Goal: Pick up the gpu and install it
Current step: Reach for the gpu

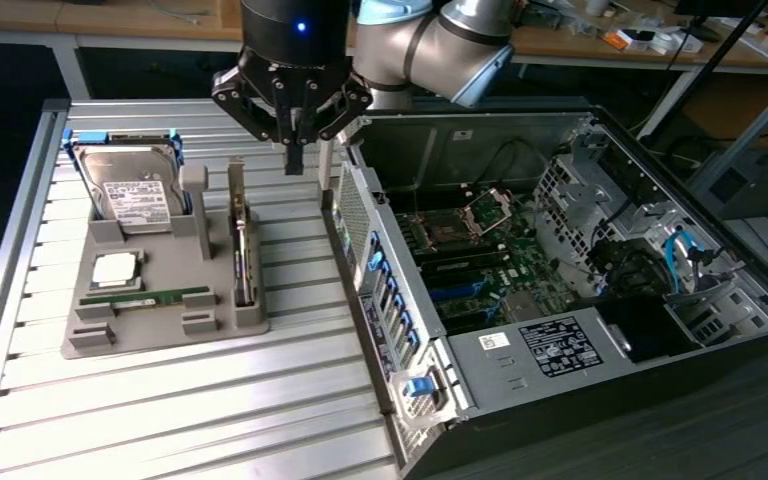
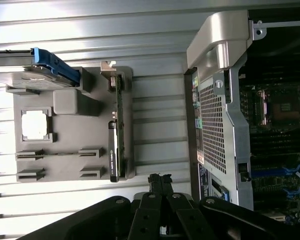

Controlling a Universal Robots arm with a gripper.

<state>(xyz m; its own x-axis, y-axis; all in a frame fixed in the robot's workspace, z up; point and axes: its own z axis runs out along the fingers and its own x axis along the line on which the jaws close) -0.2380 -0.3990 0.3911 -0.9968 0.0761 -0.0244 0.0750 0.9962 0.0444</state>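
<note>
My gripper (image 1: 293, 160), closed and empty, hangs near the upright gpu (image 1: 240, 245); a clean pick needs jaws squared across its top edge.

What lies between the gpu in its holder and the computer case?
Between the gpu and the computer case: only bare slatted tabletop, seen in both views. The shut gripper hangs above that strip, empty.

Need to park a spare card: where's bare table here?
Free: slatted metal table on the camera side of the grey plastic parts tray, up to the open black computer case. Tight: the strip between tray and case, shut gripper above its far end. The tray itself is crowded.
</note>
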